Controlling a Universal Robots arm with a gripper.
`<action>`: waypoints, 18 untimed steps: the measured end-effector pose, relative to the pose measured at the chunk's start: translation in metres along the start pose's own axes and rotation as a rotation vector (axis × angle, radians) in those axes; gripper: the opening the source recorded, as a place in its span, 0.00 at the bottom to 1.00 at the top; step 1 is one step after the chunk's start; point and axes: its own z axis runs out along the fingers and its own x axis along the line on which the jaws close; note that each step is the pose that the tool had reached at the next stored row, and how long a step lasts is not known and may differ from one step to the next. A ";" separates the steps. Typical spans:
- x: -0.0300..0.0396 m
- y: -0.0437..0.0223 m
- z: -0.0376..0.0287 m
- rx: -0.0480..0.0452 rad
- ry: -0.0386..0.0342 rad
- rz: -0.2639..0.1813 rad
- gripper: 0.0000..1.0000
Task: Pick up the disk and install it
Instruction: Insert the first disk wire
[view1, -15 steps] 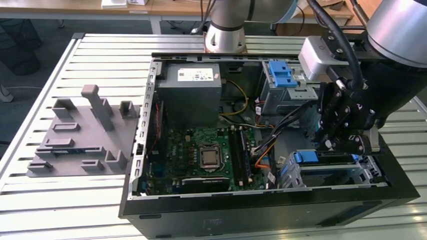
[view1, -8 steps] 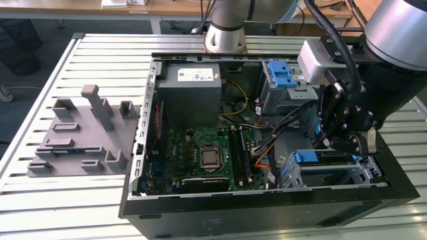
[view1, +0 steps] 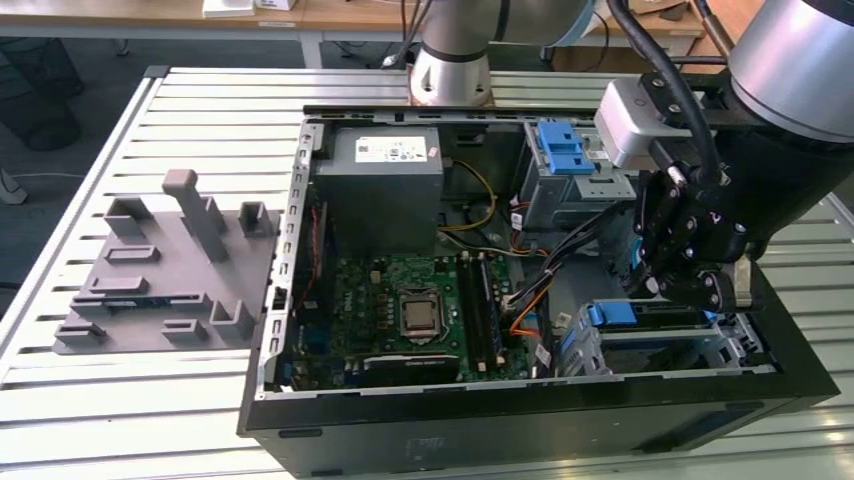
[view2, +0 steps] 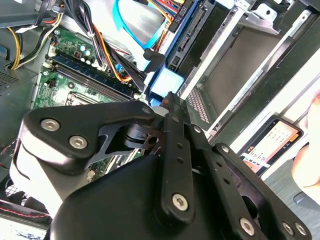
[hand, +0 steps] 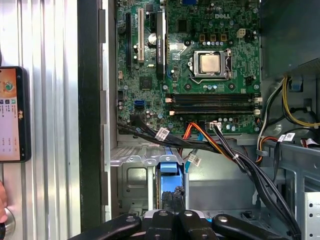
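The disk (view1: 654, 314) sits in the drive bay at the case's front corner, on the exterior view's right, with the blue end of its carrier (view1: 614, 315) pointing toward the motherboard. My gripper (view1: 697, 292) stands directly over it, fingers drawn close together on the disk. In the first wrist view the disk (hand: 169, 161) shows edge-on in the grey metal bay, with the gripper (hand: 172, 200) just in front of it. In the second wrist view the black finger links (view2: 170, 107) converge onto the carrier's pale blue end (view2: 162, 82).
The open computer case holds a motherboard (view1: 407, 310), a grey power supply (view1: 387, 190) and a blue-handled drive cage (view1: 567, 150). Cable bundles (hand: 225, 150) run beside the bay. A grey fixture (view1: 174, 270) lies on the slatted table. A phone lies beside the case, with a hand near it.
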 end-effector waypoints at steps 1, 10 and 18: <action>0.0000 0.0000 0.0000 0.0000 0.0000 0.000 0.11; -0.0004 -0.0117 0.0004 0.0000 0.0000 0.000 0.11; -0.0026 -0.0352 0.0006 0.0000 0.0001 0.000 0.11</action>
